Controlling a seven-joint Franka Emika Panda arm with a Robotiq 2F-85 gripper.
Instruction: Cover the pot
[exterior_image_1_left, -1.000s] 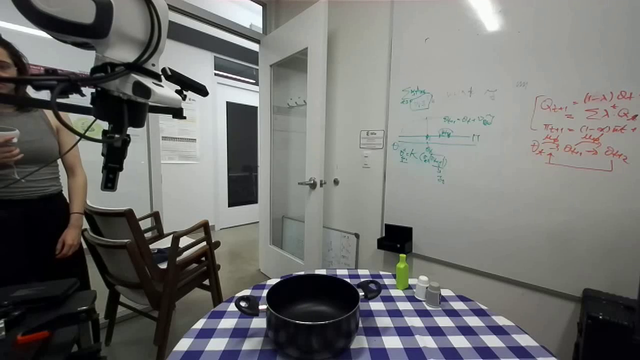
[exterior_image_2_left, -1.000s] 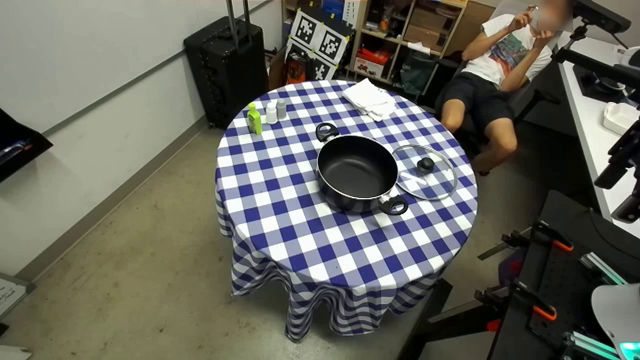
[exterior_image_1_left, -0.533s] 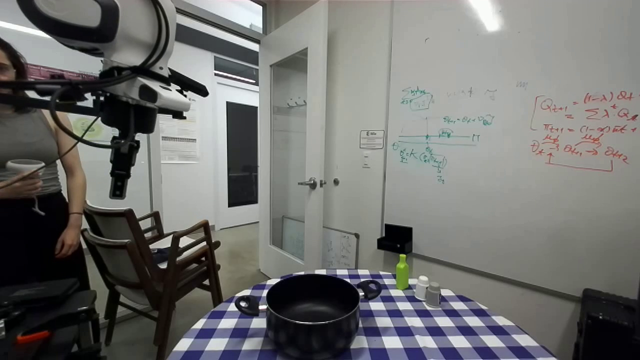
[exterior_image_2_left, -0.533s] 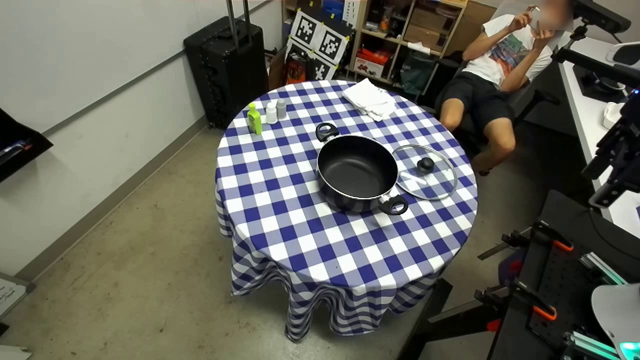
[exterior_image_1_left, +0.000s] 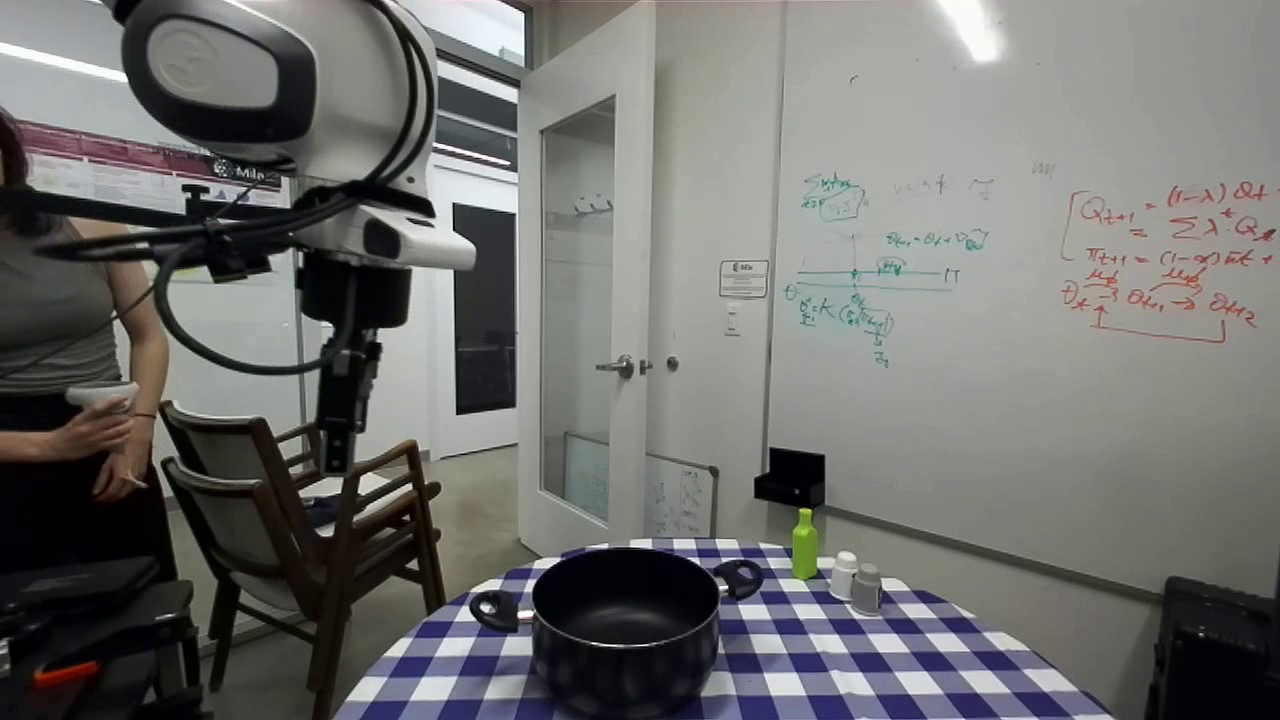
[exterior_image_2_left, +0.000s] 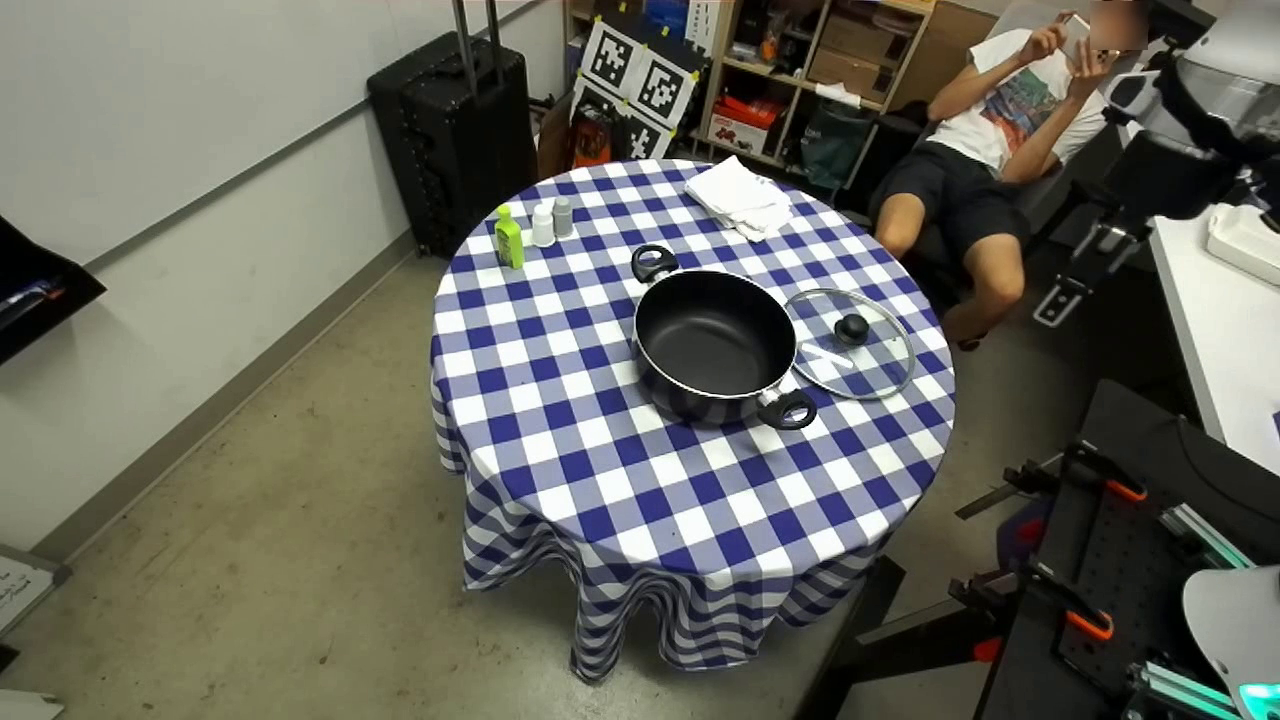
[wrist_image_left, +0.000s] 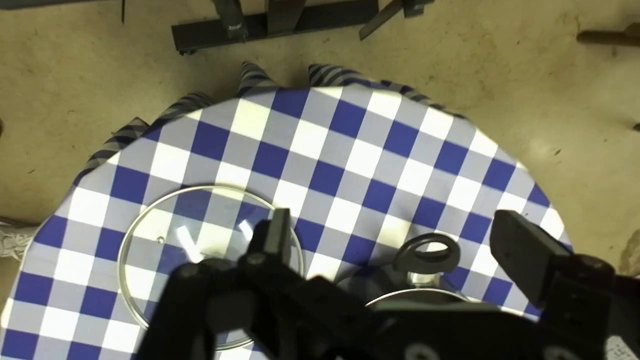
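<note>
Claw (wrist_image_left: 391, 222), its 2 jaws wide apart, hangs higher than the pot (exterior_image_2_left: 712, 345), which stands on the table (exterior_image_2_left: 640, 500) with the glass lid (exterior_image_2_left: 852, 345) lying just beside it and the green bottle (exterior_image_2_left: 509, 240) farther from it.

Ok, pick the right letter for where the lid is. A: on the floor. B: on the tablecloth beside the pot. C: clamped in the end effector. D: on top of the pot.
B: in an exterior view the lid lies on the tablecloth beside the pot, whose inside shows uncovered.
</note>
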